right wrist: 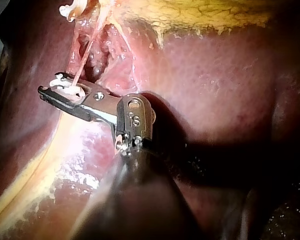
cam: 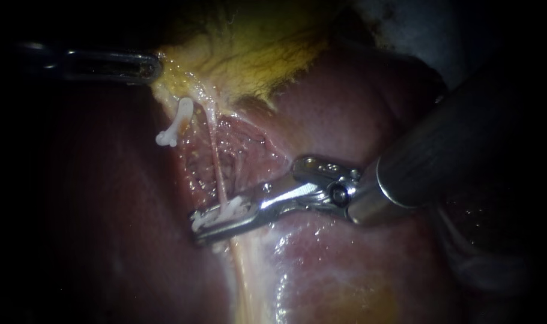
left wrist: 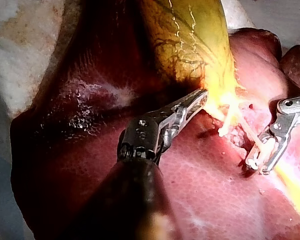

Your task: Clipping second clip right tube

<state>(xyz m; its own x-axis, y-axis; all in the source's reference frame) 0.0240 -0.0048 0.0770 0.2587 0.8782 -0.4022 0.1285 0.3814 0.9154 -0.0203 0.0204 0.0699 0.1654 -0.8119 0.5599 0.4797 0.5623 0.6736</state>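
Note:
A thin pink tube, the right tube (cam: 216, 168), runs down from the yellow gallbladder (cam: 255, 48) over raw tissue. My right instrument (cam: 216, 219) reaches in from the right. Its jaws are still open, holding an open white clip (cam: 225, 211) that straddles this tube low down. The right wrist view shows the same clip (right wrist: 65, 86) around the tube (right wrist: 85, 60) between the jaws. Another white clip (cam: 177, 123) sits on the pale strand to the left, near the gallbladder. My left instrument (cam: 147, 67) is shut on the gallbladder's lower edge (left wrist: 205, 95) and holds it taut.
Dark red liver (cam: 345, 120) surrounds the dissected bed (cam: 243, 150). A pale yellowish band (cam: 249, 282) runs down from below the right jaws. In the left wrist view, white padding (left wrist: 20, 40) lies beyond the liver's edge.

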